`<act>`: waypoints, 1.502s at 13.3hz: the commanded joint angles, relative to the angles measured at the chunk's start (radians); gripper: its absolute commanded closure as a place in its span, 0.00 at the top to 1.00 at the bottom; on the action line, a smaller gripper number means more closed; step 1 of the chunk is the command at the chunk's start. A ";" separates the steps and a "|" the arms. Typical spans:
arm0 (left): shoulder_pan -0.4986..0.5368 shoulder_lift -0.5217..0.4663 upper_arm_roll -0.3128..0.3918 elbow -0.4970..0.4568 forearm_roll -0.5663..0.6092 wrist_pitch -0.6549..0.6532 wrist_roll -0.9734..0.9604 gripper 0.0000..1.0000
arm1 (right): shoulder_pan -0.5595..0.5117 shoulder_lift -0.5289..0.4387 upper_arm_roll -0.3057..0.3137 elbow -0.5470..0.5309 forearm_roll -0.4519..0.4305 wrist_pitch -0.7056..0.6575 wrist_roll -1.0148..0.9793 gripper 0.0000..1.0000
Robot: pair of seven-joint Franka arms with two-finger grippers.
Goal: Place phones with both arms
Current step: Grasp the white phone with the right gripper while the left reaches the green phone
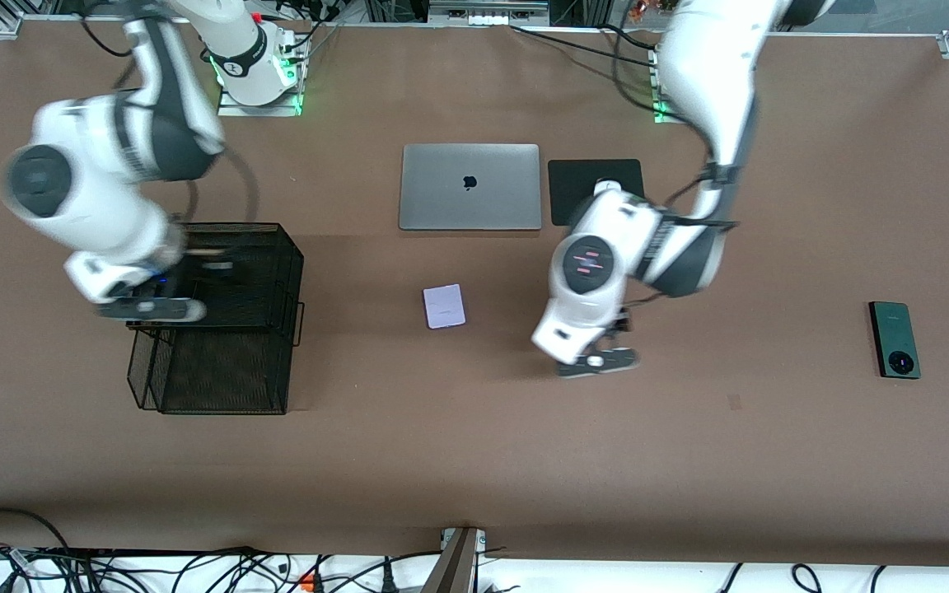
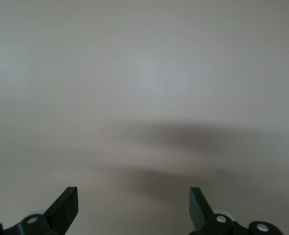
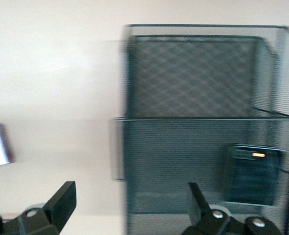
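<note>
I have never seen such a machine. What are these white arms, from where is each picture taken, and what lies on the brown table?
These are two robot arms, each ending in a two-finger gripper. One picture looks down from a high camera facing them; the other two come from cameras on the wrists.

The left gripper hangs open and empty over bare table. The right gripper is open over a black mesh basket, where a black phone already lies.

A pale lilac phone lies nearer the front camera than the closed silver laptop. A black mouse pad is beside the laptop. A dark green phone lies toward the left arm's end.
</note>
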 commanded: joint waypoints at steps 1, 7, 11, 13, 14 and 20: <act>0.145 -0.127 -0.017 -0.113 -0.005 -0.105 0.298 1.00 | 0.125 0.155 0.019 0.157 0.011 -0.011 0.077 0.99; 0.429 -0.150 -0.012 -0.115 0.022 -0.124 0.768 1.00 | 0.215 0.461 0.130 0.383 0.047 0.125 0.185 0.99; 0.562 -0.152 -0.014 -0.147 0.115 -0.025 0.953 1.00 | 0.251 0.538 0.130 0.376 0.050 0.284 0.185 0.99; 0.648 -0.152 -0.015 -0.169 0.115 0.052 1.090 1.00 | 0.257 0.561 0.130 0.373 0.054 0.292 0.202 1.00; 0.686 -0.150 -0.017 -0.187 0.113 0.095 1.150 1.00 | 0.258 0.564 0.131 0.362 0.054 0.293 0.202 1.00; 0.878 -0.130 -0.046 -0.320 0.093 0.368 1.219 1.00 | 0.274 0.599 0.131 0.345 0.051 0.316 0.203 1.00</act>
